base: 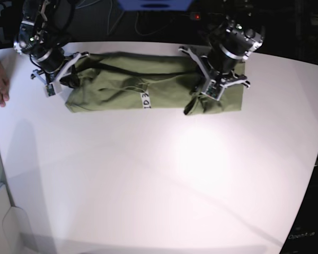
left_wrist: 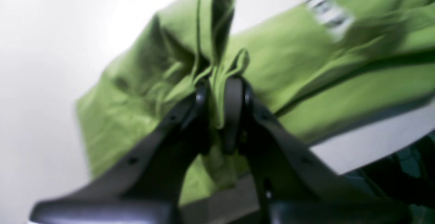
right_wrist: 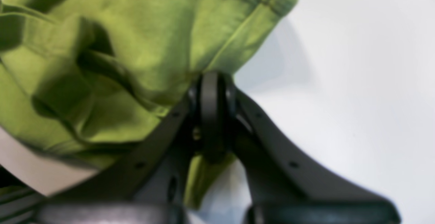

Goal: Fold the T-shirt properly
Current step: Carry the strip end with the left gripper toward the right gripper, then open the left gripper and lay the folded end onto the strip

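Your left fingers [left_wrist: 219, 91] are pinched narrow on a bunched ridge of the T-shirt [base: 148, 84], right of centre in the base view; your right fingers [right_wrist: 211, 91] are shut tight on a hemmed edge of the cloth at its upper-left end. The garment lies as a long horizontal band across the upper part of the white worktop [base: 164, 180], its white tag [base: 146, 100] facing up. The lengthwise folds look done; you probably still have the crosswise fold, end over end, and the smoothing.
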